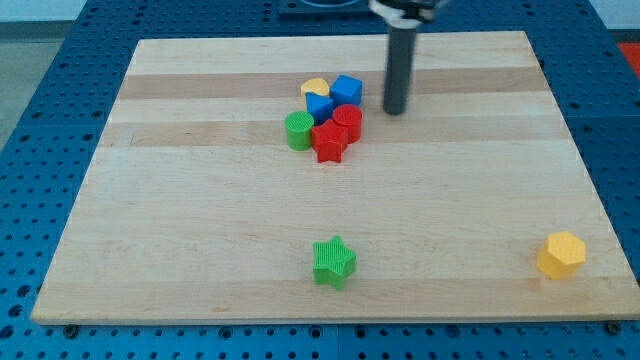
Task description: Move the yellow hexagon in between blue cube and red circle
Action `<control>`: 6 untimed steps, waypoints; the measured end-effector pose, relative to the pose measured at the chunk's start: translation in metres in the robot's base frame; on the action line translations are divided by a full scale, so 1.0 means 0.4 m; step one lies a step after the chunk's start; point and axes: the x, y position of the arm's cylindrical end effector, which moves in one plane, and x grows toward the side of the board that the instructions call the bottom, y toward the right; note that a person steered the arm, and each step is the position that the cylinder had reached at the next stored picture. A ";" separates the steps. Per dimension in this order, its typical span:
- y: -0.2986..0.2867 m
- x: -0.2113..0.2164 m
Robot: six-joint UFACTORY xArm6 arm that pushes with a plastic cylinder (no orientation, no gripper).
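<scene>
The yellow hexagon lies near the view's bottom right corner of the wooden board. The blue cube and the red circle sit in a tight cluster at the view's upper middle, the cube just above the circle. My tip rests on the board just right of this cluster, close to the blue cube and red circle, touching neither. It is far from the yellow hexagon.
The cluster also holds a yellow heart, a second blue block, a green cylinder and a red star. A green star lies alone near the view's bottom middle.
</scene>
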 end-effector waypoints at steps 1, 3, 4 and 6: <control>0.177 0.107; 0.416 0.492; 0.426 0.643; 0.384 0.640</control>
